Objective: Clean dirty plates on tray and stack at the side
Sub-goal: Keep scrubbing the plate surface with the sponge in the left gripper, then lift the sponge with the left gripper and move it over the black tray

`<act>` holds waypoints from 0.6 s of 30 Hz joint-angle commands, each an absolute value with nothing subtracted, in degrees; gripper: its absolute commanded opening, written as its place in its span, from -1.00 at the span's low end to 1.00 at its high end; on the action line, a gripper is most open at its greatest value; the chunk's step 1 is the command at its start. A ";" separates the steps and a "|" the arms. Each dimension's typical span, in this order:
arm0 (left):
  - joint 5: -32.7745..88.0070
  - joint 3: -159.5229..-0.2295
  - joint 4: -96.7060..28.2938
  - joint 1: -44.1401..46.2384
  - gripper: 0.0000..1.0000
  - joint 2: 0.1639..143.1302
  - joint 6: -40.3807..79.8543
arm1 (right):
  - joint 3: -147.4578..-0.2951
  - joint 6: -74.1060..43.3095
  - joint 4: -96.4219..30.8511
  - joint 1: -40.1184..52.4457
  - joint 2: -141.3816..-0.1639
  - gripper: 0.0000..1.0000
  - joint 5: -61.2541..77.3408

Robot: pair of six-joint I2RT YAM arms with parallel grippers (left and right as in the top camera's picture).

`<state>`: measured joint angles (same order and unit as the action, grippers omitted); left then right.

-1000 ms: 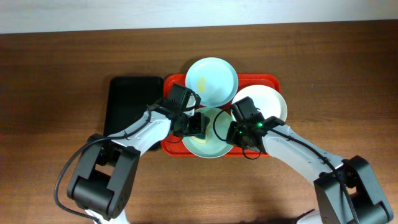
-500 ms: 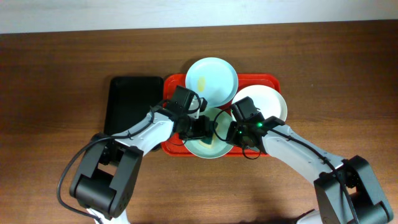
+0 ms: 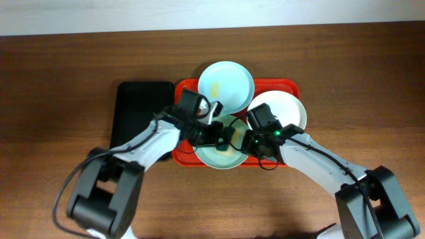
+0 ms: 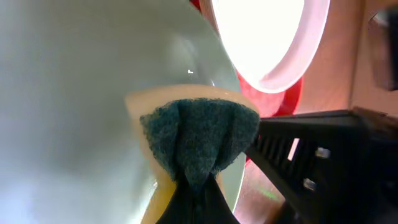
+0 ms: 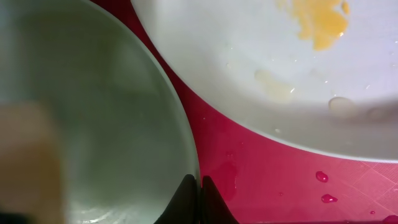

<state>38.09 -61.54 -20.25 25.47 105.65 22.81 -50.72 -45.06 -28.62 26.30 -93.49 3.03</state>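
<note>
Three plates lie on the red tray: a mint-blue plate with a yellow smear at the back, a white plate with a yellow smear at the right, and a front mint-blue plate. My left gripper is shut on a green and yellow sponge pressed onto the front plate. My right gripper is shut on that plate's right rim.
A smaller black tray lies left of the red tray. Water drops sit on the red tray floor. Bare wooden table surrounds the trays.
My left gripper has moved the sponge rightward across the front plate, toward the right gripper. The right arm and the plates have stayed in place.
</note>
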 commanded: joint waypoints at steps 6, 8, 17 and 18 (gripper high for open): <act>21.15 -62.70 -25.82 24.16 -1.00 102.17 18.09 | -50.41 -45.50 -28.69 26.68 -94.15 -0.92 3.40; 21.12 -62.74 -25.80 24.14 -1.00 101.60 18.09 | -50.41 -45.50 -28.69 26.68 -94.15 -0.92 3.40; 15.51 -64.77 -26.52 24.18 -1.00 97.80 18.13 | -50.41 -45.52 -28.67 26.68 -94.15 -0.84 3.40; 14.72 -64.77 -27.14 24.36 -1.00 98.04 18.15 | -50.41 -45.52 -28.67 26.68 -94.15 -0.85 3.40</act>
<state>19.42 -63.29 -26.20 24.29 99.83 19.18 -50.70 -45.08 -28.64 26.30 -93.51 3.07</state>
